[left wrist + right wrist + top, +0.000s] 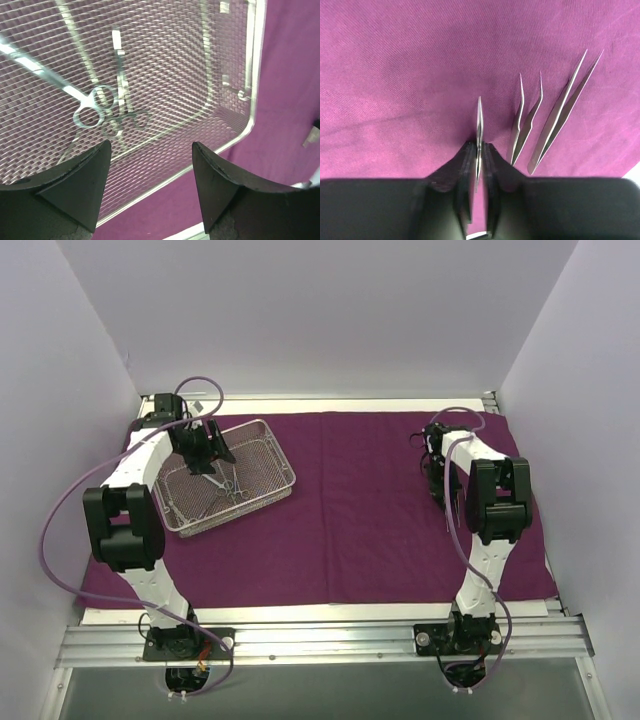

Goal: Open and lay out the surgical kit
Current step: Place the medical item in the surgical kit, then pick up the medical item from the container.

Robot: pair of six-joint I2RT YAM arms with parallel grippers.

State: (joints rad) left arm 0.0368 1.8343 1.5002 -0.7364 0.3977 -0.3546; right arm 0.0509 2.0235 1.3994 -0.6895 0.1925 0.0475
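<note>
Slim silver tweezers (pixel 479 117) are pinched in the right gripper (pixel 479 147); lower them flat beside the curved silver pair (pixel 517 122) on magenta cloth (pixel 395 65); left gripper (pixel 151 147) gapes wide.

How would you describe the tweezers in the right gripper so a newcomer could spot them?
On the purple cloth, find the right gripper. The held tweezers are leftmost of three, standing edge-on between its fingers, whereas the curved pair and long straight pair lie flat.

From above and behind, the top camera sees the whole cloth (pixel 380 510); wrist cameras see patches close up.
</note>
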